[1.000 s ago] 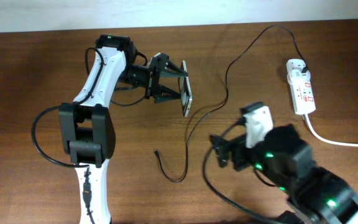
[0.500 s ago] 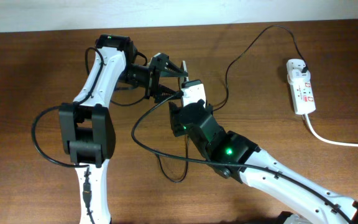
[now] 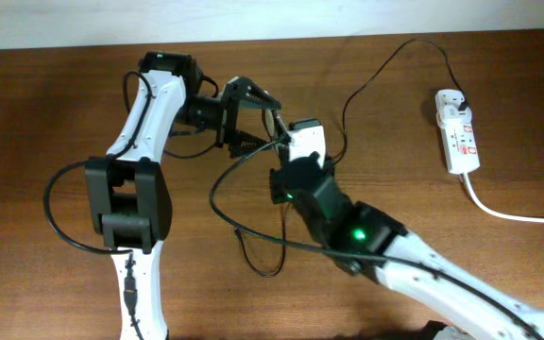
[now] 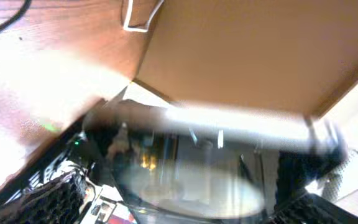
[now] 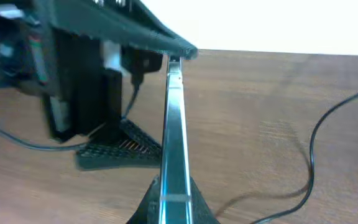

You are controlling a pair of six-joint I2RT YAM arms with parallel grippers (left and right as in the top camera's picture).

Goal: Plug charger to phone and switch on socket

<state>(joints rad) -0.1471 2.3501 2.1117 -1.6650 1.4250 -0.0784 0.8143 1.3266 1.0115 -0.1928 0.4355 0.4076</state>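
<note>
left gripper (image 3: 270, 121) letting go of the phone (image 5: 174, 118), held on edge | right gripper (image 3: 291, 142) right beside it, closed on the phone | charger (image 3: 344, 118) slack on the table (image 3: 45, 104) nearby | my advice: hold phone rigid, port end exposed

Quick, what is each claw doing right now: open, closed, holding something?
Left claw: open, letting go of the phone.
Right claw: right up at the phone's edge; closed on it.

Black charger (image 3: 344, 121), white socket (image 3: 458, 132), brown wooden table (image 3: 45, 113).
</note>
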